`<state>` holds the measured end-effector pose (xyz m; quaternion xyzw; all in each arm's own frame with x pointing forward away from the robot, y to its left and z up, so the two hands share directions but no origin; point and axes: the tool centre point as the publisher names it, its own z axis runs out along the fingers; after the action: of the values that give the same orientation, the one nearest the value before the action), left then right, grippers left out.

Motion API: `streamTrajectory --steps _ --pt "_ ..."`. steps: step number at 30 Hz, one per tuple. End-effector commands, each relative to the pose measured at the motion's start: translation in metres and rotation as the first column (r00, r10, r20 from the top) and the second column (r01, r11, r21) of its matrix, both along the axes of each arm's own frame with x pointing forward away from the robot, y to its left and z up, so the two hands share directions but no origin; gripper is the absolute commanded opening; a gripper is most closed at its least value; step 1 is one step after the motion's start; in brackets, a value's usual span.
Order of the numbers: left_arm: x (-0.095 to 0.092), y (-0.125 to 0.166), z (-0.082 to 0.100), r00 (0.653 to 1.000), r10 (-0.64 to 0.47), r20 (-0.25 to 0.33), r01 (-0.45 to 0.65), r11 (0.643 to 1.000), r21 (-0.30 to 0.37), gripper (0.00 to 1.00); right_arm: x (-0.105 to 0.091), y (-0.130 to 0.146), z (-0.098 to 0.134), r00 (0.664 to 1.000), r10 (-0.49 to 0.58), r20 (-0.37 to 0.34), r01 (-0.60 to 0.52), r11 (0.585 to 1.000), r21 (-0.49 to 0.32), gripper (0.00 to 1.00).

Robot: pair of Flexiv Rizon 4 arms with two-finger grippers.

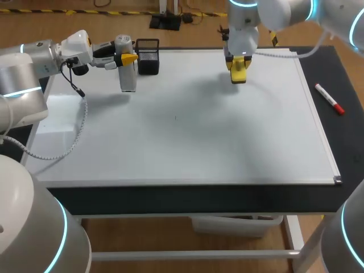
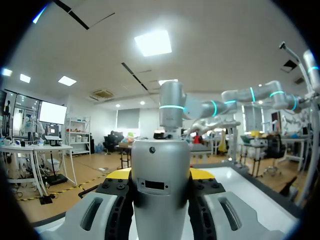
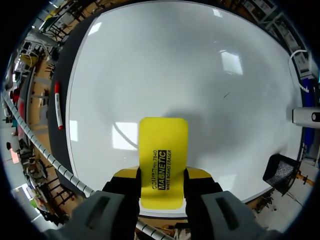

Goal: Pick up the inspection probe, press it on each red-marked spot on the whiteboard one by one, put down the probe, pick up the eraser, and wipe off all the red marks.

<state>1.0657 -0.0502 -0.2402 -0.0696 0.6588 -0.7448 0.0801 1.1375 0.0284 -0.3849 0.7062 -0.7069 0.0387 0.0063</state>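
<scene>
From the head view, the left hand [image 1: 128,57] pinches the upright probe [image 1: 127,77] just beside a black mesh holder [image 1: 148,56]. The right hand [image 1: 239,67] clamps the yellow eraser [image 1: 238,75] over the whiteboard's [image 1: 187,136] far edge.

In the left wrist view, the probe [image 2: 160,185] stands between the fingers.

In the right wrist view, the eraser [image 3: 162,160] points its long axis out along the fingers, with the board [image 3: 200,75] ahead. I see no red marks.
</scene>
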Motion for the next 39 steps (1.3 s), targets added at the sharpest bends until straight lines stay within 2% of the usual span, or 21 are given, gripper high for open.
streamTrajectory --steps 1,8,17,32,39 --pt "0.0 -0.001 0.001 1.0 0.003 0.002 -0.003 1.0 0.0 0.0 0.024 0.001 -0.007 0.998 0.004 -0.069 -0.004 1.0 0.004 0.0" --pt "0.0 -0.001 0.001 1.0 0.003 0.002 -0.003 1.0 0.0 0.0 0.039 0.001 -0.014 0.996 0.016 -0.083 -0.014 1.0 0.026 0.0" --pt "0.0 -0.001 0.001 1.0 0.003 0.002 -0.003 1.0 0.0 0.0 0.047 0.0 -0.023 0.994 0.027 -0.105 -0.023 0.999 0.038 0.0" --pt "0.0 -0.001 0.001 1.0 0.003 0.002 -0.003 1.0 0.0 0.0 0.053 0.005 -0.031 0.991 0.015 -0.135 -0.007 0.999 0.054 0.0" --pt "0.0 -0.001 0.001 1.0 0.003 0.002 -0.003 1.0 0.0 0.0 0.05 0.009 -0.032 0.99 0.011 -0.14 -0.006 0.999 0.038 0.0"
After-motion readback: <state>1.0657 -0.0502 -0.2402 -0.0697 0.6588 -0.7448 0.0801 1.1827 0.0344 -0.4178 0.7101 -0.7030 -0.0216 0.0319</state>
